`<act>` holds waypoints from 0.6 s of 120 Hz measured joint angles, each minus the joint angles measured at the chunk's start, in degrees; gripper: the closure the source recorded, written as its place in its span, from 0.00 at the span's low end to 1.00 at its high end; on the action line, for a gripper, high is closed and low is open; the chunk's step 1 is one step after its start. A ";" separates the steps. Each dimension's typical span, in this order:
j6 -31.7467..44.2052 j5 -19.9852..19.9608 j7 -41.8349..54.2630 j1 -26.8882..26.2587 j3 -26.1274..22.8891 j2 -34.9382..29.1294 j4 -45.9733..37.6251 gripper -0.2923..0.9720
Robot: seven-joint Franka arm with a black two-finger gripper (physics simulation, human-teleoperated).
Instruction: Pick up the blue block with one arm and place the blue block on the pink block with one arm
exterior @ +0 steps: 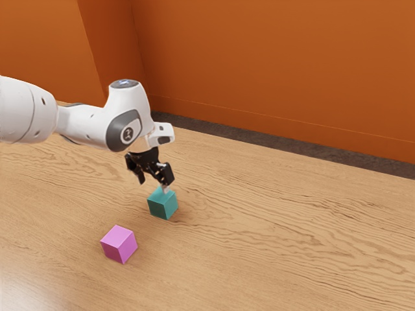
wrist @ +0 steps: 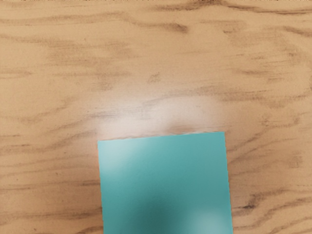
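From the exterior view's left, the white, grey-jointed robot arm [exterior: 78, 123] reaches in over the light, wood-grained surface [exterior: 292, 246]. Nearest that side sits the small, matte, cube-shaped pink block [exterior: 118, 243], resting flat on the wood with nothing touching it. A little further right and back, the black 2-finger pincer [exterior: 154, 181] points down, its fingers standing apart with nothing between them. Its tips hang just above the small, matte, teal-tinted blue block [exterior: 162, 203]. That cube sits flat on the surface, near the pink block but clear of it, with bare wood between the 2.

In the wrist view the blue block [wrist: 163, 183] lies right under the hand, showing its square top face, with the grain of the surface [wrist: 156, 58] running beyond it.

To the right and behind, a plain orange wall [exterior: 259, 58] closes off the room.
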 joint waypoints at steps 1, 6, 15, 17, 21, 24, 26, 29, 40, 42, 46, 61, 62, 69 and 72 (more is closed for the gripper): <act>-0.03 -0.02 0.01 0.01 -0.01 0.24 0.20 0.23; -0.18 -0.13 0.08 0.04 -0.02 1.31 0.96 0.23; -0.32 -0.31 0.18 -0.01 -0.17 2.24 1.39 0.23; -0.34 -0.39 0.20 -0.01 -0.21 2.32 1.35 0.23; -0.39 -0.55 0.25 -0.04 -0.26 2.39 1.21 0.23; -0.43 -0.65 0.28 -0.14 -0.30 2.40 1.14 0.23; -0.45 -0.71 0.30 -0.21 -0.32 2.38 1.10 0.23; -0.48 -0.79 0.33 -0.30 -0.38 2.33 1.01 0.23; -0.60 -0.97 0.42 -0.21 -0.69 1.33 0.17 0.23; -0.62 -0.99 0.43 -0.23 -0.74 0.98 -0.08 0.23; -0.65 -1.03 0.46 -0.23 -0.99 0.35 -0.66 0.23; -0.83 -1.06 0.48 0.10 -1.87 -0.48 -1.45 0.23; -0.84 -1.06 0.48 0.11 -1.88 -0.47 -1.46 0.23; -0.90 -1.05 0.51 0.20 -1.94 -0.25 -1.51 0.23; -0.91 -1.05 0.52 0.23 -1.95 -0.12 -1.52 0.23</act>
